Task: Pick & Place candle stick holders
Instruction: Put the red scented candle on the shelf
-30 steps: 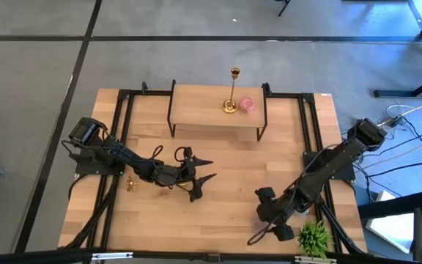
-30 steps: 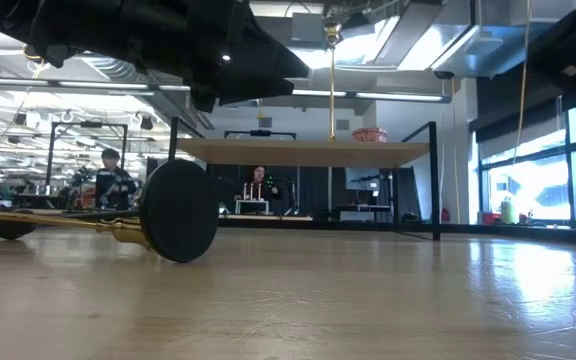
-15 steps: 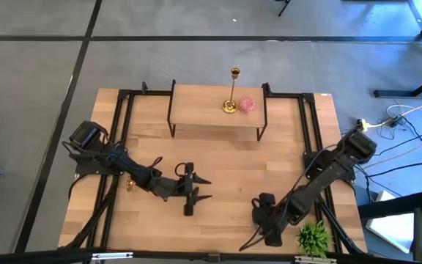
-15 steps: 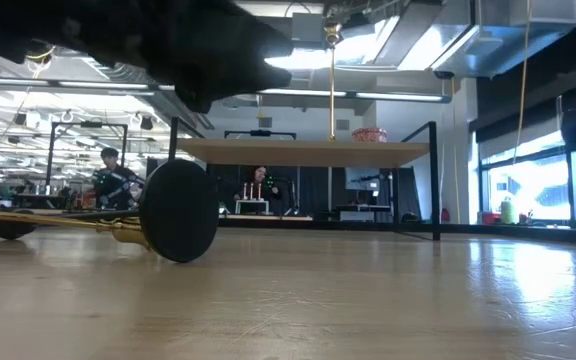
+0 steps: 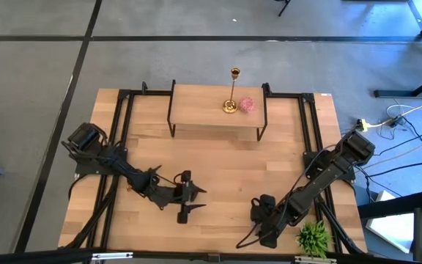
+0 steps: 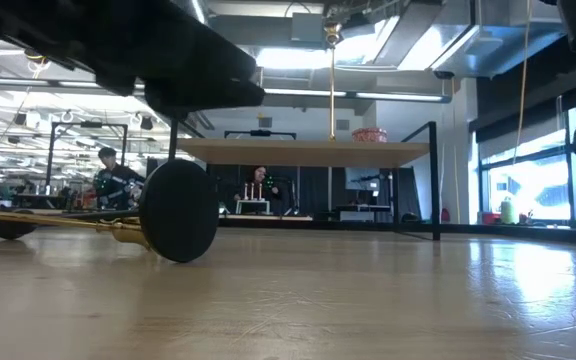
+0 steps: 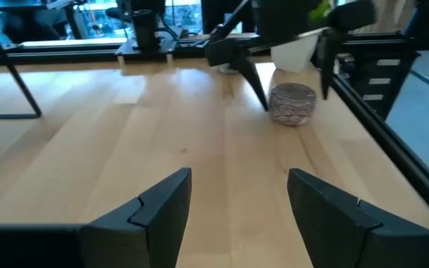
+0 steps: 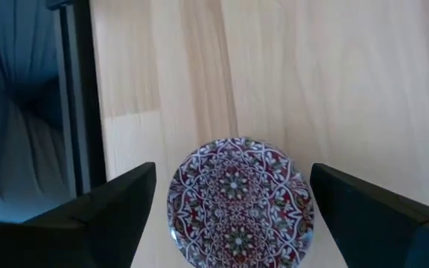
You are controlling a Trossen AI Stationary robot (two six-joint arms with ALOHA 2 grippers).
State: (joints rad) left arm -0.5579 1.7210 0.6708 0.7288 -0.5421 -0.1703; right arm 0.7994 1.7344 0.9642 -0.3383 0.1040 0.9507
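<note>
One gold candle stick holder (image 5: 231, 92) stands upright by its round base on the raised wooden shelf (image 5: 196, 110) at the far side; its stem (image 6: 332, 95) shows in the low view. Another lies on its side on the table: round dark base (image 6: 178, 210), gold stem (image 6: 58, 222), and a gold bit (image 5: 130, 183) under my left arm. My left gripper (image 5: 191, 203) is open over bare wood in the near middle (image 7: 237, 179). My right gripper (image 5: 259, 229) is open at the near right, pointing down, a finger on either side of a round patterned disc (image 8: 237, 201).
A small pink thing (image 5: 247, 104) lies on the shelf beside the upright holder. A green plant (image 5: 313, 236) in a white pot (image 7: 296, 52) stands at the near right corner, close to my right gripper. Black frame rails (image 5: 116, 139) run along both sides of the table.
My left gripper has swung toward the table's near edge and sunk a little, staying open. My right gripper has come down toward the table and rolled about its own line, staying open. The candle stick holders have kept still.
</note>
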